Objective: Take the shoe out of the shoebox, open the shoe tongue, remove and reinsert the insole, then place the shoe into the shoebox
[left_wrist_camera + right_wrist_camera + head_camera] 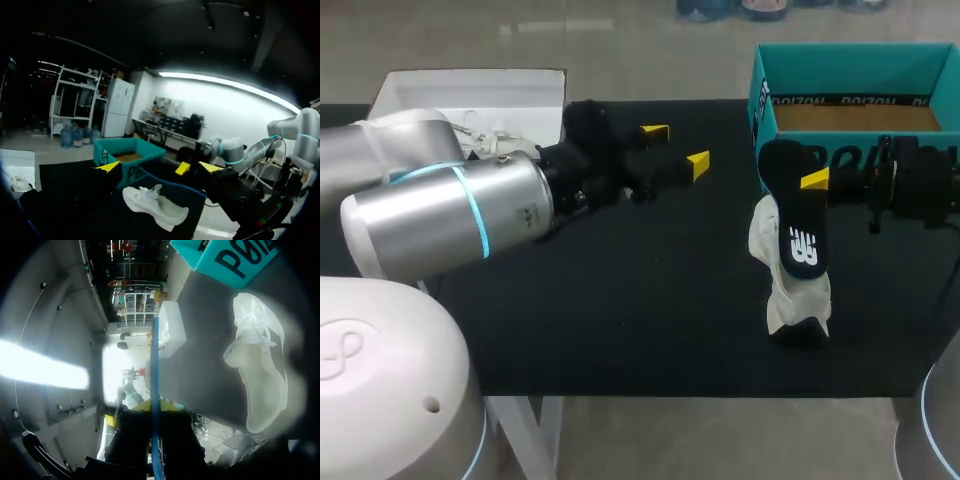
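Shoe [798, 292], white, lies on the black table [620, 310] outside the teal shoebox [855, 75] and just in front of it. In the head view the black insole [798, 225] hangs upright over it, its lower end down at the shoe's opening, so I judge the removal done and the reinsertion in hand. The right gripper [810, 182] comes in level from the right with its fingers closed on the insole's upper end. The next move likely calls for lowering the insole, tipping it toward the shoe's length, and sliding its lower end forward into the toe, while something steadies the loose shoe. The left arm reaches across from the left, well apart from the shoe. The left gripper [676, 147] has its fingers spread wide and holds nothing, and a white box [470, 95] sits behind it. In the left wrist view the left gripper [145, 168] is again wide open and empty and looks level across the table, with the shoe [155, 205] upright on its sole ahead of it and the shoebox [125, 152] beyond. In the right wrist view the insole [155, 370] shows edge-on as a thin blue line running out from between the fingers of the right gripper [152, 407], which grip it from both sides. The shoe [260, 360] lies beside that line, and the shoebox [235, 257] stands past the shoe's far end.
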Robot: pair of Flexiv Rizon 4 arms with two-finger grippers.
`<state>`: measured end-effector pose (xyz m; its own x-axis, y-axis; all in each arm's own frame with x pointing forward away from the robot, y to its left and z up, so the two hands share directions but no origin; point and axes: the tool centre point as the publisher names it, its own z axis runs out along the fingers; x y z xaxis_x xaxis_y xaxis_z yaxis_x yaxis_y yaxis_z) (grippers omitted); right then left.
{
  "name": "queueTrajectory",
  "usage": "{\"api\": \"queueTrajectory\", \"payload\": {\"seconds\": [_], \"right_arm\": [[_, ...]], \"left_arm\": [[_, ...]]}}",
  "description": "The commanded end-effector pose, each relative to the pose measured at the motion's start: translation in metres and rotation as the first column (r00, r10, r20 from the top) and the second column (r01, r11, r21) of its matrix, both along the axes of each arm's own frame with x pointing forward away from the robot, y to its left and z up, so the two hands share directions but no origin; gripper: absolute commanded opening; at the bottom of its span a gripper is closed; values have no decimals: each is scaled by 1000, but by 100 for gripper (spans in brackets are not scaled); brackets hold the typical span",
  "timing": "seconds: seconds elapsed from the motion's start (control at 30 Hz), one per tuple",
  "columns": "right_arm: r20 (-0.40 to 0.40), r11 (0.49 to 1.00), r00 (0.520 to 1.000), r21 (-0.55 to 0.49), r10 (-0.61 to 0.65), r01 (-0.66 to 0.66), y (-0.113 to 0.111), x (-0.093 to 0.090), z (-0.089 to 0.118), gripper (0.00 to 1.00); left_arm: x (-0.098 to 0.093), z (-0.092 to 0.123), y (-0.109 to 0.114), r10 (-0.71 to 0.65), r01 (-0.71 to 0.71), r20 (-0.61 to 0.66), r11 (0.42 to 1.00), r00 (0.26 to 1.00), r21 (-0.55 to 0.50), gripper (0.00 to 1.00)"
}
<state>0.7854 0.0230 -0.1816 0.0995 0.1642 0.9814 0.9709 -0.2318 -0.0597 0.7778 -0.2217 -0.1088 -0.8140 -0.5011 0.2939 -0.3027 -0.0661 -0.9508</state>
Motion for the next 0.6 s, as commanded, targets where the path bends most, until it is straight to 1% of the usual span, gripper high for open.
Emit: {"api": "queueTrajectory", "payload": {"seconds": [0.03,0.27,0.43,0.53,0.57,0.6], "right_arm": [[0,1000,1000,-1,-4,4,1,-1,0,0],[0,1000,1000,-1,-4,4,1,-1,0,0],[0,1000,1000,-1,-4,4,1,-1,0,0],[0,1000,1000,-1,-4,4,1,-1,0,0],[0,1000,1000,-1,-4,4,1,-1,0,0],[0,1000,1000,-1,-4,4,1,-1,0,0]], "left_arm": [[6,5,-2,-10,13,-100,1000,995,23,100],[16,5,-6,19,-7,-231,999,973,50,100],[22,2,-6,16,-5,-299,999,954,38,100],[31,-3,-6,40,-21,-382,998,923,52,100],[34,-6,-5,56,-26,-413,997,909,78,100],[36,-9,-5,44,-14,-446,997,894,71,100]]}}
